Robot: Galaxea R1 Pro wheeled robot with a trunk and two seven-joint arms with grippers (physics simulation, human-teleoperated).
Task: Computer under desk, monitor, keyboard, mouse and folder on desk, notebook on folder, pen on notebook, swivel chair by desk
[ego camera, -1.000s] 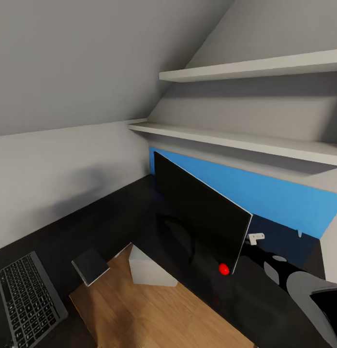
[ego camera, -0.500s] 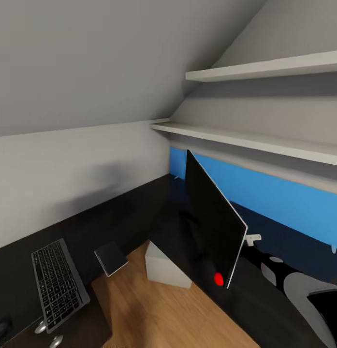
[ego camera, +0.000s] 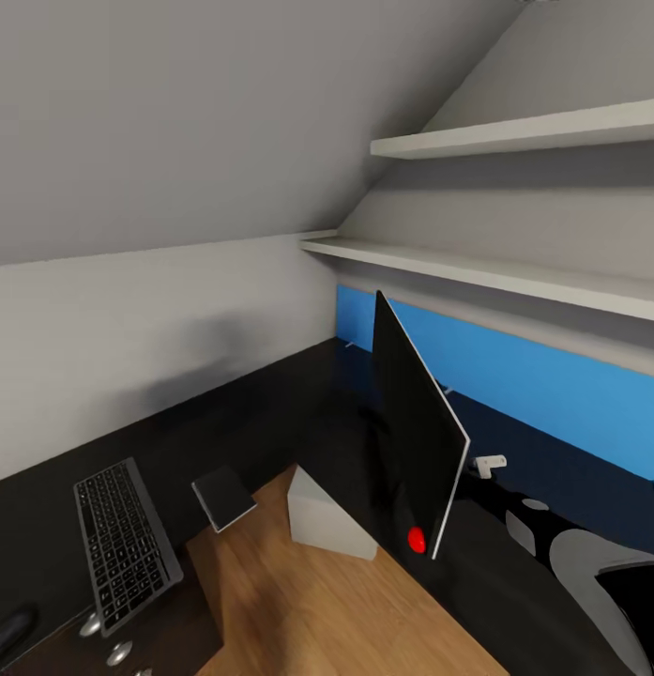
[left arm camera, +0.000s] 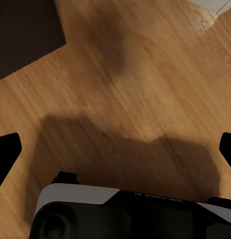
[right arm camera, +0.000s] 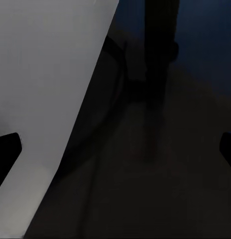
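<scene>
The monitor (ego camera: 413, 451) and keyboard (ego camera: 125, 545) carry no readable writing; both claws spread wide, empty.

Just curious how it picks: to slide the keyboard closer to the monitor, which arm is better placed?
Probably the left. The keyboard lies on the desk toward the robot's left, while the right hand, open, is by the monitor's stand. The left hand is open too, above the floor.

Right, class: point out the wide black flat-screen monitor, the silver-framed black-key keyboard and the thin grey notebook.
Wide black flat-screen monitor (ego camera: 411, 437), head view, middle of the screen.
Silver-framed black-key keyboard (ego camera: 125, 545), head view, middle of the keys.
Thin grey notebook (ego camera: 223, 498), head view, middle of its cover.
</scene>
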